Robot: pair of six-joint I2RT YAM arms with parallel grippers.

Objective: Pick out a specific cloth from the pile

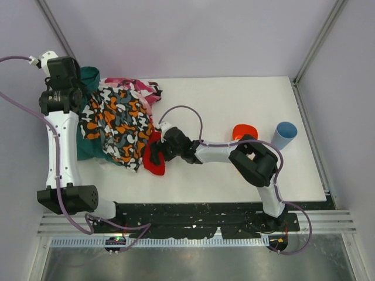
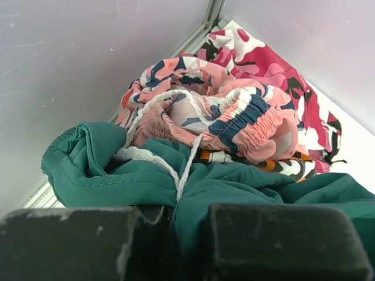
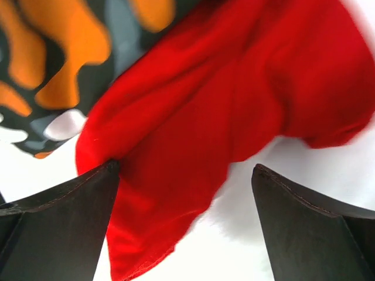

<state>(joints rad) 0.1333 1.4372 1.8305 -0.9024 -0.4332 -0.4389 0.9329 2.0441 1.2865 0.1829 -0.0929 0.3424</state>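
White tabletop (image 1: 234, 99) carries everything. Nearest, my right fingers (image 3: 58, 228) stand wide open astride the red cloth (image 3: 234, 105), holding nothing, ready to close I think. The top view shows it at the lower right edge of the pile (image 1: 117, 123). Farthest, upper left, my left fingers (image 2: 275, 246) are closed at the teal cloth (image 2: 234, 187), perhaps anchoring; a pinch I cannot tell.

The right gripper (image 3: 186, 170) has its jaws spread wide, with both dark fingers (image 3: 58, 228) at the lower corners of the view. The red cloth (image 3: 234, 88) lies between them on the white table (image 3: 328, 170). The left fingertip touches the cloth's edge. A black-orange-white patterned cloth (image 3: 70, 52) lies at upper left, against the red cloth.
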